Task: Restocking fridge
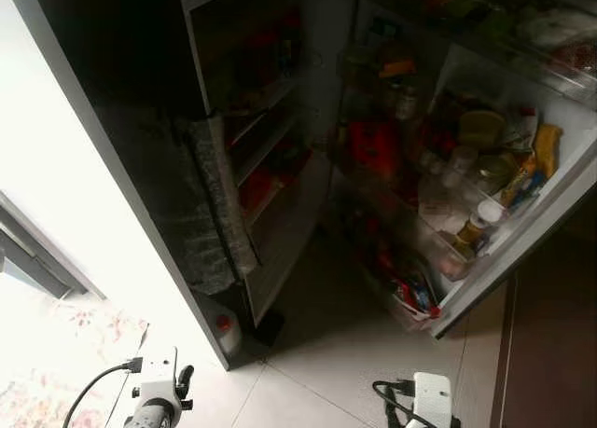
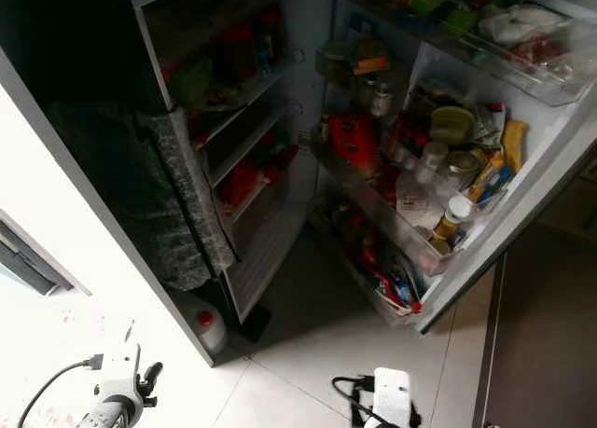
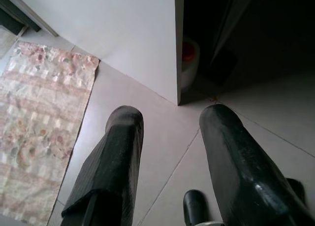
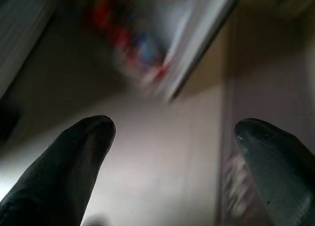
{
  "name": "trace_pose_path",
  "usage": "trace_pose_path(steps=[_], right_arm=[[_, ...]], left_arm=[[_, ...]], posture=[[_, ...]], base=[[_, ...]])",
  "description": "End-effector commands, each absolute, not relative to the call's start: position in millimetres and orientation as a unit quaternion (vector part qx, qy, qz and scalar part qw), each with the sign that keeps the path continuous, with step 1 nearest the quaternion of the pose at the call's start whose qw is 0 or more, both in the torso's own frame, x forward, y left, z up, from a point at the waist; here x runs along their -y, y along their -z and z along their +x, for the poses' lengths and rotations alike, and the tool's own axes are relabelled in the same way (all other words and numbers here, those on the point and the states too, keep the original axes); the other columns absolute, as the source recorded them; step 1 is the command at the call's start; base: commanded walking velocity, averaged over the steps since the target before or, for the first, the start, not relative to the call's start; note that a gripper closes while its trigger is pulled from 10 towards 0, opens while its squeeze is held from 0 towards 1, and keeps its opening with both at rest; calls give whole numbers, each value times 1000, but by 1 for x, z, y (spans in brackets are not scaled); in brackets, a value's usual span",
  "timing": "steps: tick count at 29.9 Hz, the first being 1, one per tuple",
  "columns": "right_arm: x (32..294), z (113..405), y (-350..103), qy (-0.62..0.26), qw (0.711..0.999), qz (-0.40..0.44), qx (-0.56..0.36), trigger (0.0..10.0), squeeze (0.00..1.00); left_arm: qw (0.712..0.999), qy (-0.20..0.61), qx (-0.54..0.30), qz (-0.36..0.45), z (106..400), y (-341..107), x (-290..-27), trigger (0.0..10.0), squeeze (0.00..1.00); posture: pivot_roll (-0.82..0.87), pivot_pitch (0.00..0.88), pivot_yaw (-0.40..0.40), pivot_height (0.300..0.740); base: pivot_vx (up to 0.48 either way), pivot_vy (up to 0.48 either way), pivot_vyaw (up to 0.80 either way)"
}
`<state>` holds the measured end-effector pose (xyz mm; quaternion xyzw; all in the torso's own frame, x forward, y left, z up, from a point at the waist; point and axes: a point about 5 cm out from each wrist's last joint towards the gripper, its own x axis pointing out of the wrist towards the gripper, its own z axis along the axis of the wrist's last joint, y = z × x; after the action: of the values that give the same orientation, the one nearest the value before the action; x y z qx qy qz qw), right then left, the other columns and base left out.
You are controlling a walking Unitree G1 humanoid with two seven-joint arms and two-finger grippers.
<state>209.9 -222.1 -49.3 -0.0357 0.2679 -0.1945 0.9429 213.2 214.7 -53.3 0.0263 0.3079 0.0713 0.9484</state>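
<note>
A patterned rug (image 3: pixel 34 132) lies on the pale tile floor (image 1: pixel 317 372) at far left, beside a white wall (image 3: pixel 123 34). The left gripper (image 3: pixel 170 157) hangs low over the tiles near the wall's corner, its two black fingers (image 3: pixel 115 157) spread apart with nothing between them. Just past that corner a white jug (image 2: pixel 207 327) with a red cap stands on the floor at the foot of the fridge (image 2: pixel 308 111).

The fridge stands open. Its left door (image 2: pixel 224 139) is shut, a dark speckled towel (image 2: pixel 177 204) draped over its edge. The middle compartment is dim, with red packs and bottles on the shelves. The right door (image 2: pixel 485 167) is crowded with jars, a yellow pack (image 2: pixel 513 144) and a white-capped bottle (image 2: pixel 452 214), with bright packets in the bottom bin (image 2: pixel 392 288).

The right gripper (image 4: pixel 172 152) hovers low over the floor below the right door, its fingers (image 4: pixel 74 157) also wide apart and empty; that view is blurred.
</note>
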Motion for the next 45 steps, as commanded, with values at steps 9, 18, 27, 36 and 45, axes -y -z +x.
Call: trace_pose_path(steps=[9,18,27,36,45], right_arm=[[247,238,5,257,959,-33,-118,10000,0],[280,218,-5,397,912,-38,-93,10000,0],[312,217,-24,449,889,-44,-73,10000,0],[323,247,-55,437,898,-41,-31,10000,0],[275,295,-67,266,964,-19,-18,10000,0]], left_arm=[[943,-74,-323,33,208,57,-220,10000,0],[944,-77,-320,36,209,55,-222,10000,0],[943,-83,-320,33,209,55,-222,10000,0],[941,-81,-327,32,207,57,-220,10000,0],[941,-77,-326,38,209,56,-219,10000,0]], posture=[[-18,13,5,740],[-19,16,8,740],[-22,33,5,740],[-31,42,11,740],[-32,49,15,740]], base=[[0,0,0],[0,0,0],[0,0,0],[0,0,0],[0,0,0]])
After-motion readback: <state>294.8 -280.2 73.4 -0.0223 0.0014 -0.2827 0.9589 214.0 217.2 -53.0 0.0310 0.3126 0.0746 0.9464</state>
